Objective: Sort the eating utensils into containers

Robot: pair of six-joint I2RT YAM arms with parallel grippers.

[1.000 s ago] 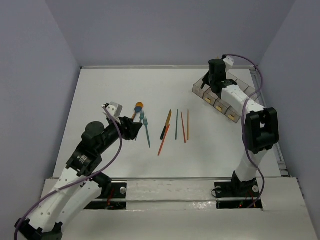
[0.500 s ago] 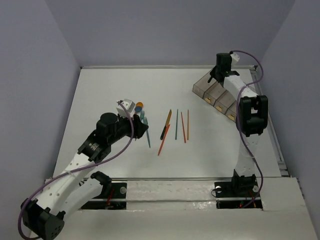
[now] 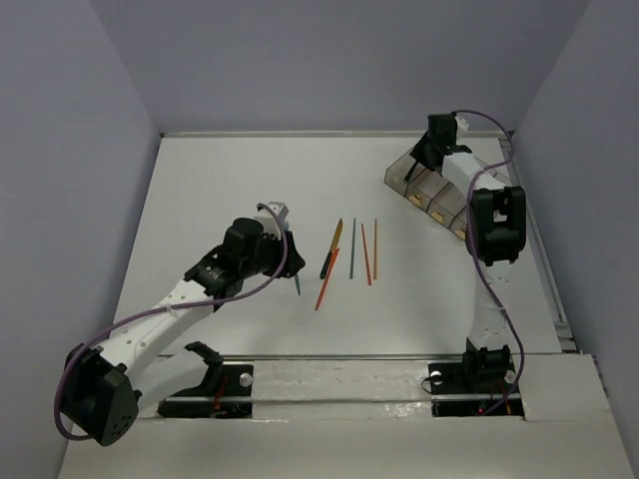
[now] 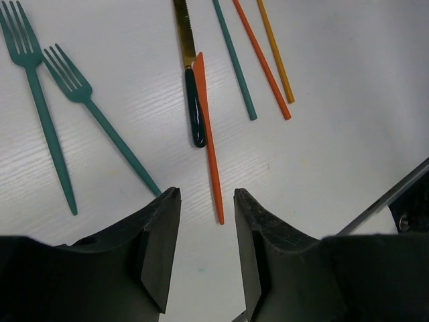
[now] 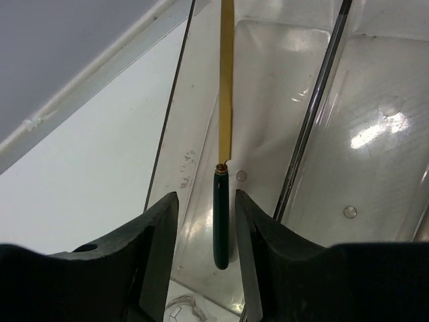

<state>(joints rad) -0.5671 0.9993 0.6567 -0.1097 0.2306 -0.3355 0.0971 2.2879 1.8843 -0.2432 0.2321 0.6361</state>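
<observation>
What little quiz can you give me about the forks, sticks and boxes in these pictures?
1. True or false: the left jaws are shut on something.
2. How many teal forks lie on the table in the left wrist view?
3. What lies in the clear bin below the right jaws? A) a spoon B) a knife C) a chopstick

Key:
1. False. They stand open with nothing between them.
2. Two.
3. B. It has a yellow blade and a dark handle.
</observation>
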